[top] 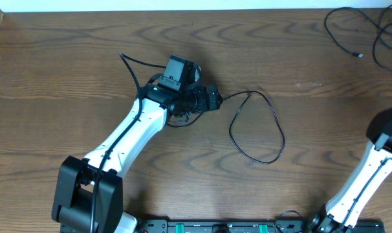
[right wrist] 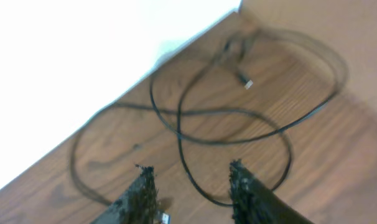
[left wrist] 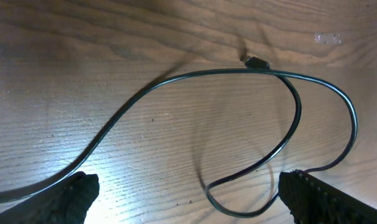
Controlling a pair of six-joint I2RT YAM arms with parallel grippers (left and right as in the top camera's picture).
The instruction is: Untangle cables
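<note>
One black cable [top: 273,123] lies in a loose loop on the wooden table just right of my left gripper [top: 212,100]. In the left wrist view that cable [left wrist: 176,78] curls back on itself, its small plug [left wrist: 257,62] at the top. My left gripper [left wrist: 188,180] is wide open above it, with the loop's lower bend lying between the fingers [left wrist: 322,199], untouched. More cables [top: 358,39] lie at the far right corner. There my right gripper [right wrist: 190,167] hovers open over overlapping black loops [right wrist: 195,124], holding nothing. A small plug [right wrist: 165,218] shows beside its left finger.
The table's far edge meets a white surface [right wrist: 83,56] close behind the right-hand cables. A thin black cord [top: 128,65] trails out from behind the left wrist. The right arm [top: 370,175] rises along the right edge of the overhead view.
</note>
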